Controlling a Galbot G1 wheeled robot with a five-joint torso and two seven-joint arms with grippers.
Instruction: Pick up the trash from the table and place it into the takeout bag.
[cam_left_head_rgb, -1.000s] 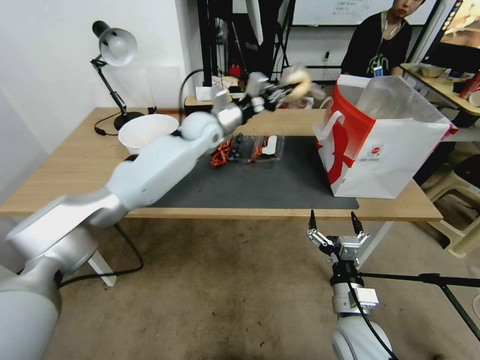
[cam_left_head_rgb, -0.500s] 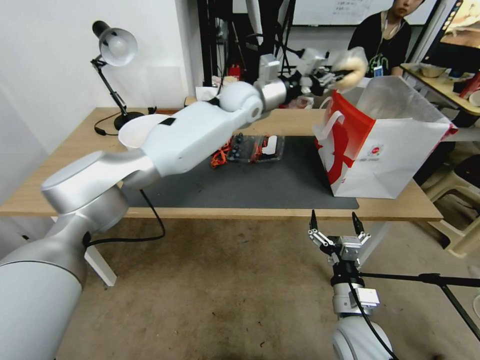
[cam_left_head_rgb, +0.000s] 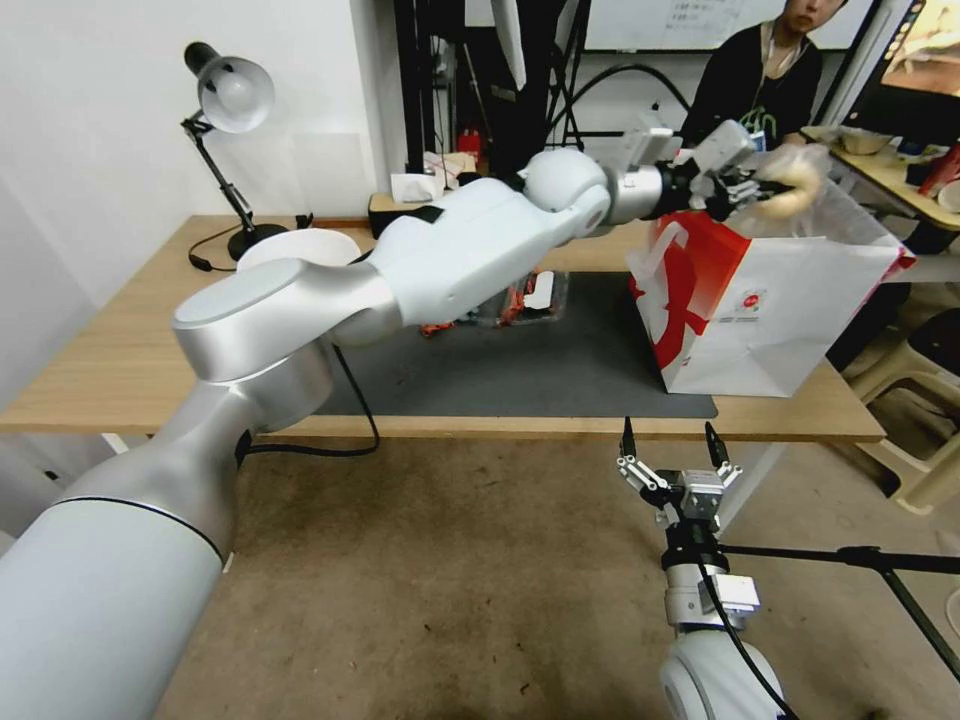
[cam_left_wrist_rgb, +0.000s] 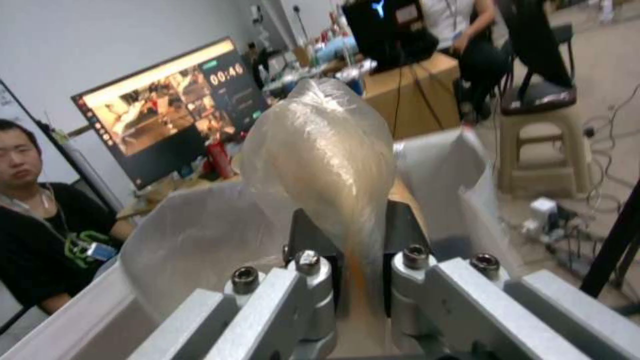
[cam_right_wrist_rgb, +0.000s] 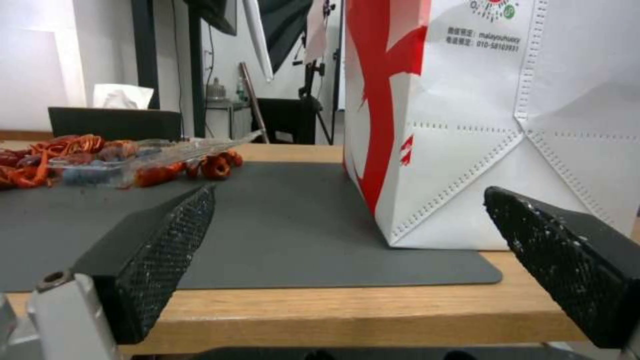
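Note:
My left gripper (cam_left_head_rgb: 762, 188) is stretched out over the open top of the takeout bag (cam_left_head_rgb: 770, 300) and is shut on a piece of trash, a tan ball in clear wrap (cam_left_head_rgb: 795, 182). In the left wrist view the wrapped ball (cam_left_wrist_rgb: 320, 160) sticks up from between the closed fingers (cam_left_wrist_rgb: 308, 250), with the bag's white rim (cam_left_wrist_rgb: 193, 235) just beneath. The bag stands upright on the dark mat (cam_left_head_rgb: 520, 370) at the right end of the table (cam_left_head_rgb: 110, 350). My right gripper (cam_left_head_rgb: 670, 440) hangs open just in front of the table's front edge, facing the bag (cam_right_wrist_rgb: 493, 125).
A large white bowl (cam_left_head_rgb: 290, 250) and a desk lamp (cam_left_head_rgb: 225, 120) stand at the table's back left. A clear tray with red shreds and blueberries (cam_right_wrist_rgb: 120, 157) lies mid-mat, partly behind my left arm. A person sits behind the bag; stools and a tripod leg stand right.
My left arm has swung to the right with the wrapped ball, from above the middle of the table to over the bag's opening. The right arm has stayed still.

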